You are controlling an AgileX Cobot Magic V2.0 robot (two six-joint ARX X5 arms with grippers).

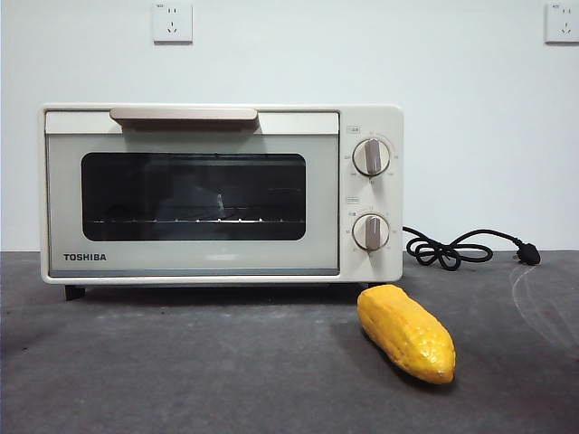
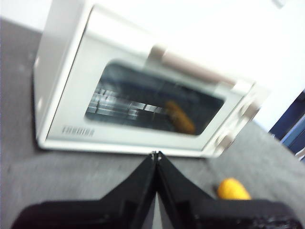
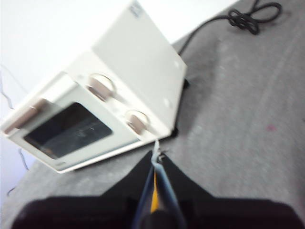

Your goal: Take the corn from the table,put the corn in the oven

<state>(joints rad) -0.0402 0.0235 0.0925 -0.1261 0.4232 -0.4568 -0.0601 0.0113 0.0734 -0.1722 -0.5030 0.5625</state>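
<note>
Corn (image 1: 406, 332) lies on the table (image 1: 181, 371) just near and right of the oven (image 1: 222, 194), tapered end pointing toward the near right, and the oven door (image 1: 192, 196) is shut. Both the left gripper (image 2: 156, 154) and the right gripper (image 3: 157, 153) hang above the table with jaws pressed together and holding nothing. Judging from this, the door should be pulled down by its top handle (image 1: 184, 115) first, then the cob taken across its thick middle so it cannot roll.
</note>
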